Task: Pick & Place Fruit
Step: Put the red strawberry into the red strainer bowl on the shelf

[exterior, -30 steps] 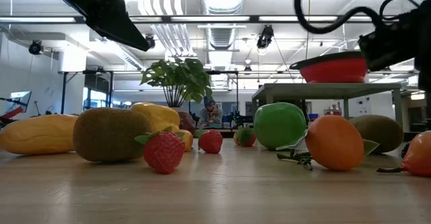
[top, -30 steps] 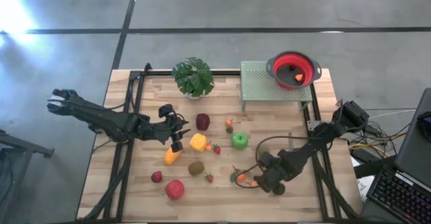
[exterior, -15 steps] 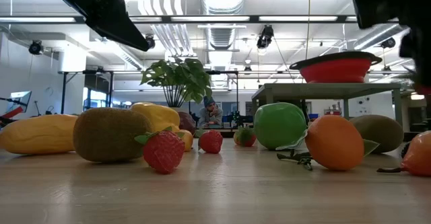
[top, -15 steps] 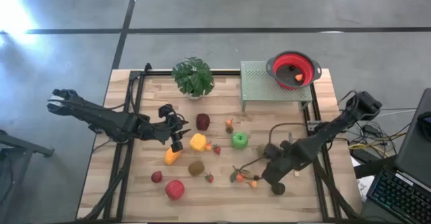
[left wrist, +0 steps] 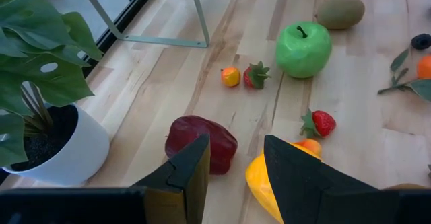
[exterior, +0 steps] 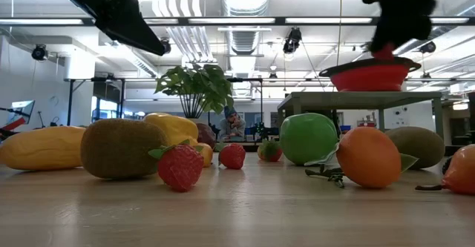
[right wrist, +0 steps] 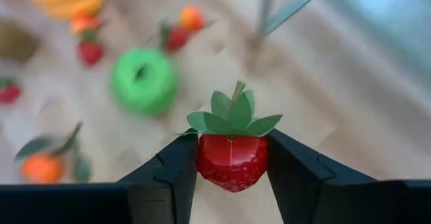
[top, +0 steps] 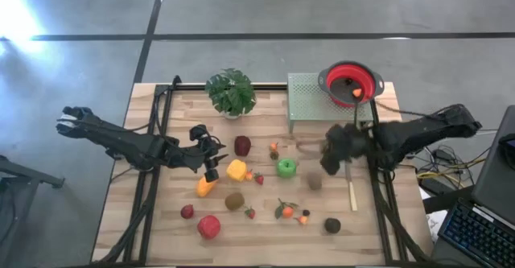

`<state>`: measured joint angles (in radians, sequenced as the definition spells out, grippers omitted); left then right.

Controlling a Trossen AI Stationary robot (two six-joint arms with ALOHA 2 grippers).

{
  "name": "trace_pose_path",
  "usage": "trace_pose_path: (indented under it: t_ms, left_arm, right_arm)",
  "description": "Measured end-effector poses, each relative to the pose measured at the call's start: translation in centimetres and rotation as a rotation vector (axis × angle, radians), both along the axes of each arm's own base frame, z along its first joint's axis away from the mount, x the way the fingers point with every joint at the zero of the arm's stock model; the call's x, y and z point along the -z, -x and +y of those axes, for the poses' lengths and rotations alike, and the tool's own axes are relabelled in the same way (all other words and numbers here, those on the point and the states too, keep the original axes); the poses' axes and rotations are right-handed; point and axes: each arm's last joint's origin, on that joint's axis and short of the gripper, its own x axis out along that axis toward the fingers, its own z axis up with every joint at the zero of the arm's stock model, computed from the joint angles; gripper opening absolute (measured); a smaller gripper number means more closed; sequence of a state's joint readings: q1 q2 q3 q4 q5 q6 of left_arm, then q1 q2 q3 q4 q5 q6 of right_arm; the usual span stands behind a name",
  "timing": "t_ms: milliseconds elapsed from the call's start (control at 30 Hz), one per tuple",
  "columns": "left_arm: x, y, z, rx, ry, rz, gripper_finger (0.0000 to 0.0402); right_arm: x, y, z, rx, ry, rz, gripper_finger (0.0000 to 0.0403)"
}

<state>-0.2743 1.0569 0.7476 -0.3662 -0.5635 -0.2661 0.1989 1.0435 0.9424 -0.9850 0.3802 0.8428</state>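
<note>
Red colander (top: 351, 84) has one orange fruit (top: 357, 93) inside, just beyond the right gripper (right wrist: 231, 158), which is clamping a strawberry (right wrist: 231, 158); left gripper (left wrist: 236, 162) hangs empty, fingers apart.

- Strawberry (right wrist: 231, 158): red with green leaf cap, upright, clamped between the two fingers of the right gripper (right wrist: 231, 177), above the table.
- Green apple (top: 286, 168): upright near the table's middle.
- Maroon fruit (top: 242, 146) and yellow fruit (top: 236, 170): lying near each other.
- Kiwi (top: 234, 200), red apple (top: 208, 227), orange fruit (top: 206, 187): spread across the near side.
</note>
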Motion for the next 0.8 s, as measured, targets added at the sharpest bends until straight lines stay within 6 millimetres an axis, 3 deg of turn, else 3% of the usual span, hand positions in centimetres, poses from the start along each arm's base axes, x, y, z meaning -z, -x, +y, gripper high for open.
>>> trace_pose_path:
  t_ms: [300,600,800]
  left_arm:
    - [0.0,0.0,0.0,-0.003,-0.001,-0.004,0.0147]
    - [-0.1,0.0,0.0,-0.003,-0.001,-0.008,0.0147]
    - [-0.1,0.0,0.0,-0.003,-0.001,-0.008,0.0147]
  right_arm:
    - [-2.2,1.8,-6.9,0.134,0.147,0.01,0.0146]
    - [-8.3,3.3,-10.8,0.212,0.286,-0.053,0.0158]
    - [-9.4,3.5,-13.6,0.247,0.241,0.016,0.0147]
